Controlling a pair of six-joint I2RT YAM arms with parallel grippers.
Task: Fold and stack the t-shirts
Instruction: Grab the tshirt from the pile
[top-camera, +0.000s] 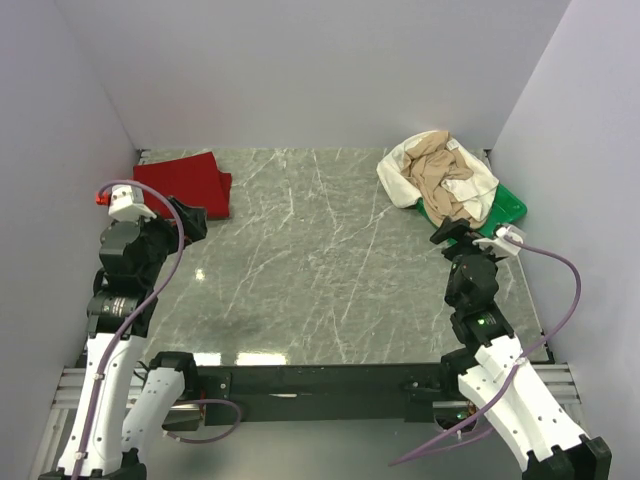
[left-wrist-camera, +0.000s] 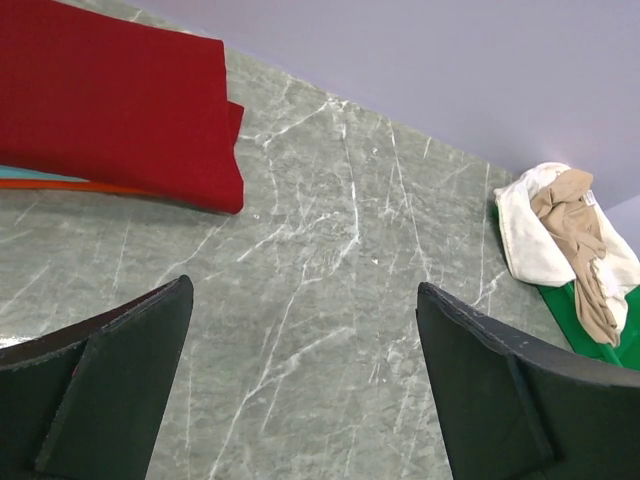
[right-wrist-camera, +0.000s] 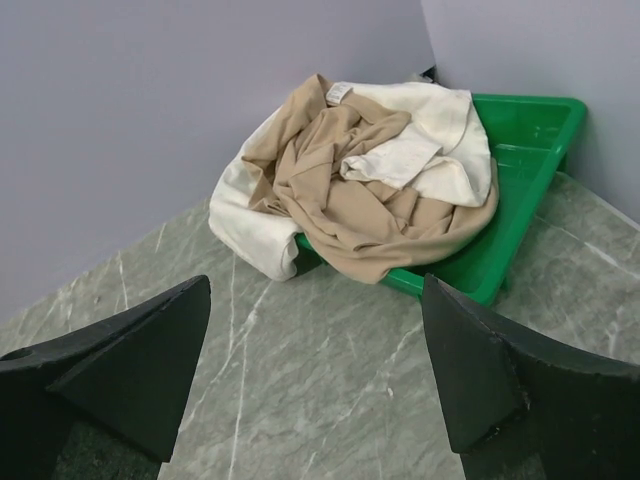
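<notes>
A folded deep red t-shirt (top-camera: 186, 185) lies at the far left of the table, on top of thin orange (left-wrist-camera: 70, 186) and teal (left-wrist-camera: 25, 174) folded shirts. A crumpled tan-beige t-shirt (top-camera: 443, 178) and a cream-white t-shirt (top-camera: 400, 176) are heaped in the green tray (top-camera: 508, 208) at the far right. My left gripper (top-camera: 190, 222) is open and empty, just in front of the red shirt (left-wrist-camera: 110, 100). My right gripper (top-camera: 448, 236) is open and empty, just in front of the heap (right-wrist-camera: 360, 190).
The green tray (right-wrist-camera: 520, 200) stands in the far right corner against the purple walls. Grey marble tabletop (top-camera: 320, 260) spreads between the two arms. Walls close in on the left, back and right.
</notes>
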